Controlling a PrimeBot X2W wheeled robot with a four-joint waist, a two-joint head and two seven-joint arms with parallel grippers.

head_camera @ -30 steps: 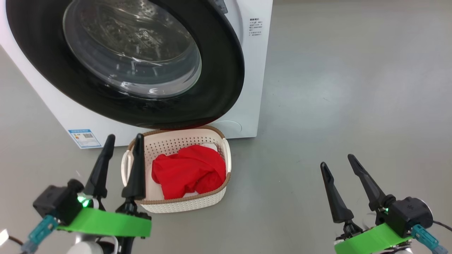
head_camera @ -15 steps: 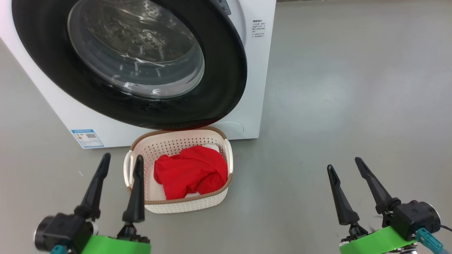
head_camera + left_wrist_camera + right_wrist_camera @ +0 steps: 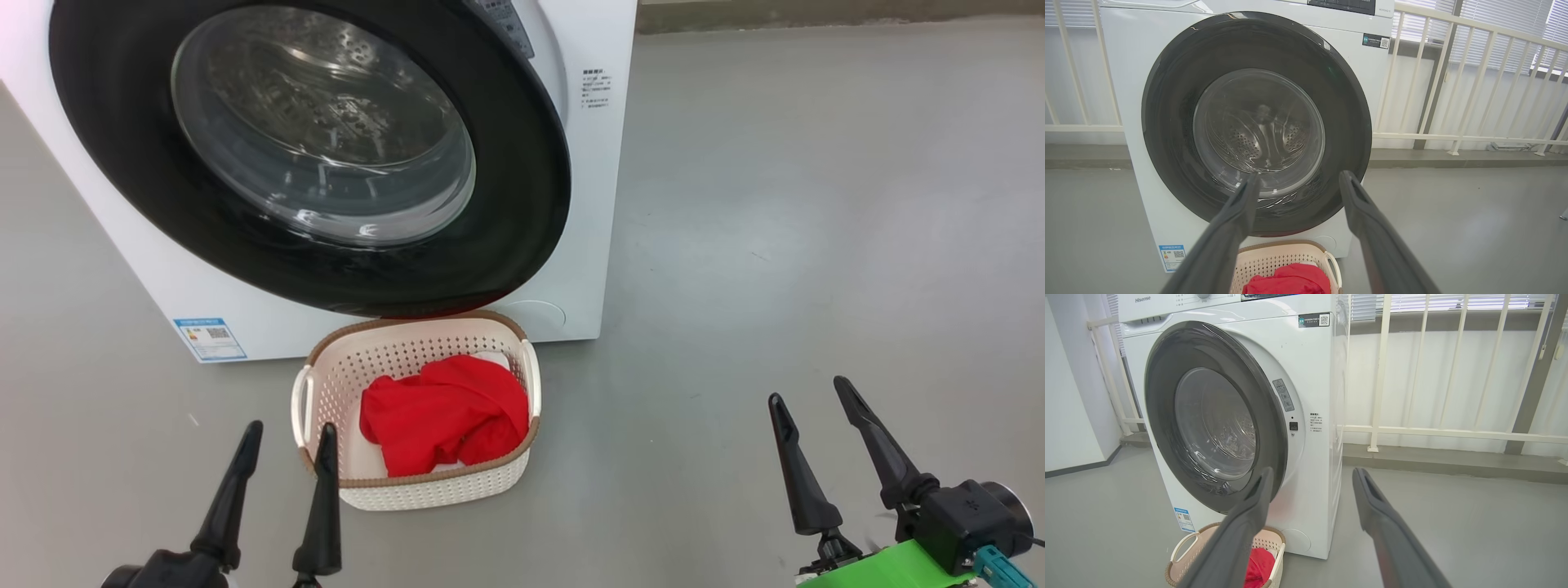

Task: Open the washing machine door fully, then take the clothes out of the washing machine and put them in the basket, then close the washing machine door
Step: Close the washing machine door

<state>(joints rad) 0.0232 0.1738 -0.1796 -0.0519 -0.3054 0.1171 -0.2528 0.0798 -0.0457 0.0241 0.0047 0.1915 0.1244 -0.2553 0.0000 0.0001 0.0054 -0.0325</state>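
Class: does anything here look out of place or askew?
The washing machine door seems slightly ajar: its free edge stands off the front of the washing machine. Otherwise nothing: the clothes lie inside the basket.

One washer (image 3: 584,204), with one round door (image 3: 106,147), one blue label (image 3: 211,337) and one block of small print (image 3: 593,88). One basket (image 3: 424,482) with two side handles (image 3: 300,404). One red bundle of clothes (image 3: 445,412). Two grippers, one left gripper (image 3: 291,426) and one right gripper (image 3: 807,389), each with two dark fingers (image 3: 804,482), four in all. One white railing (image 3: 1453,433).
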